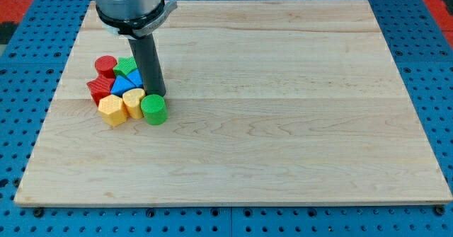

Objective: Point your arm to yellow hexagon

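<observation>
The wooden board (pixel 283 124) fills most of the view, and all blocks sit clustered near its left edge, below the arm's metal housing (pixel 129 7). The dark rod (pixel 149 64) carries no jaws (nothing to open or close); my tip (pixel 157 94) rests just behind the green cylinder (pixel 153 109), beside the blue block (pixel 126 83). The yellow hexagon (pixel 112 110) lies at the cluster's lower left, touching the second yellow block (pixel 134 102), below the red cylinder (pixel 105 66), the red block (pixel 99 89) and the green block (pixel 126 66).
</observation>
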Robot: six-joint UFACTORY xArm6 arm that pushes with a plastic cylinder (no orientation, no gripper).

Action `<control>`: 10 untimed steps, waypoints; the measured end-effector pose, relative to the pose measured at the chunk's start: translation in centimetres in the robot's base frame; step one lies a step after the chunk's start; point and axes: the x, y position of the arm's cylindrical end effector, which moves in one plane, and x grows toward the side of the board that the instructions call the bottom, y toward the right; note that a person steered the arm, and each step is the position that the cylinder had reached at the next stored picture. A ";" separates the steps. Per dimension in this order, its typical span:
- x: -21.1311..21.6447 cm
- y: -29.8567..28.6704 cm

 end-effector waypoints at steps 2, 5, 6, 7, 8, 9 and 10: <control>-0.1 0.0; -0.2 -0.3; -0.4 1.8; -0.4 1.8; -0.4 1.9; -0.4 3.8; 2.6 6.4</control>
